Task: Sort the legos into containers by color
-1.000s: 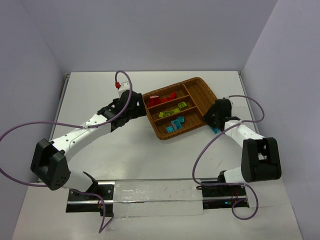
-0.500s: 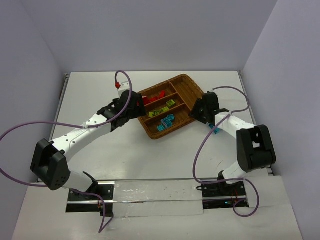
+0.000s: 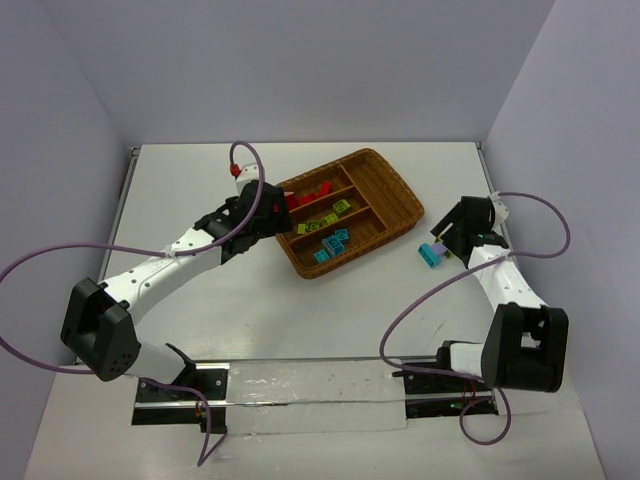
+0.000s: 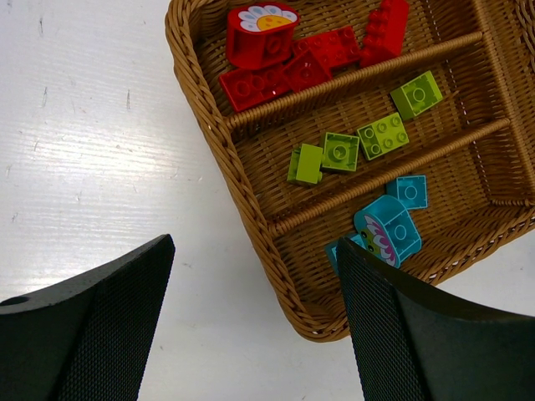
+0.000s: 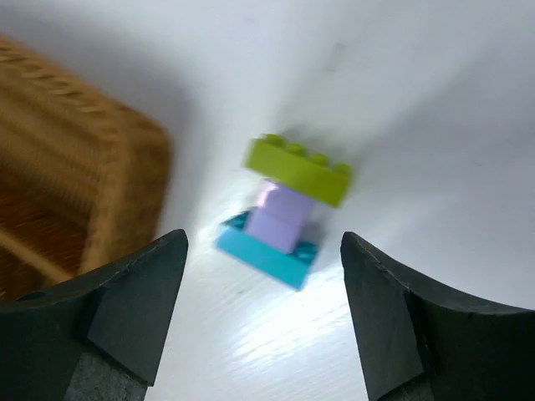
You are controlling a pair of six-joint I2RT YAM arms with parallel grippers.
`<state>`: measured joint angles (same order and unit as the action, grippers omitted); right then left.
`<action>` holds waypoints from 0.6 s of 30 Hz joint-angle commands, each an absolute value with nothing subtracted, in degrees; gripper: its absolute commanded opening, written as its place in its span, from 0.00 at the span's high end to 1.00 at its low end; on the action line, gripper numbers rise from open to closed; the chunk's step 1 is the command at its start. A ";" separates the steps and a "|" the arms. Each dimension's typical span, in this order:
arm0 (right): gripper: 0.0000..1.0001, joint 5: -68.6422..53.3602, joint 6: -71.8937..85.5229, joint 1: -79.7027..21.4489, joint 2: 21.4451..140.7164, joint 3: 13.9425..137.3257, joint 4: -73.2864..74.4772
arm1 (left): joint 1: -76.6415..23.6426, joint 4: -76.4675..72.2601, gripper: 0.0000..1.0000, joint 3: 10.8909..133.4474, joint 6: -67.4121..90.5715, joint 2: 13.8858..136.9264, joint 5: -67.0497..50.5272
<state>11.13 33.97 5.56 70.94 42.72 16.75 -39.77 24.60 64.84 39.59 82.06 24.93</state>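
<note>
The brown wicker tray [image 3: 395, 190] lies at the table's middle back. Red legos [image 4: 276, 50] fill its far slot, yellow-green legos [image 4: 351, 146] the middle slot, cyan legos [image 4: 386, 225] the near slot. The crosswise end slot [image 4: 510, 100] looks empty. My left gripper [image 3: 277, 212] is open and empty over the tray's left end, which lies between its fingers in the left wrist view [image 4: 255, 334]. A small stack [image 5: 284, 213] of a green, a purple and a cyan brick lies on the table right of the tray [image 3: 432, 253]. My right gripper [image 5: 263, 322] is open just behind it [image 3: 448, 240].
The white table ends at grey walls at the back and sides. The tray's corner [image 5: 100, 184] shows blurred at the left of the right wrist view. Purple cables [image 3: 500, 260] loop beside both arms.
The tray slid left and turned as my right gripper pushed its right end. My right gripper then pulled back to the right, and the brick stack now shows beside it. The left arm stayed still.
</note>
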 commanded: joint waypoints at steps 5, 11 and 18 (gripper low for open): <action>0.29 9.58 40.09 8.09 77.70 43.14 15.99 | -40.08 22.85 0.15 65.71 39.11 79.74 24.31; 0.30 8.96 41.75 8.09 81.52 43.70 14.21 | -40.10 22.41 0.15 65.33 39.05 79.76 23.62; 0.33 9.30 42.01 8.09 82.90 43.06 11.17 | -40.25 22.51 0.15 65.30 39.11 80.08 23.55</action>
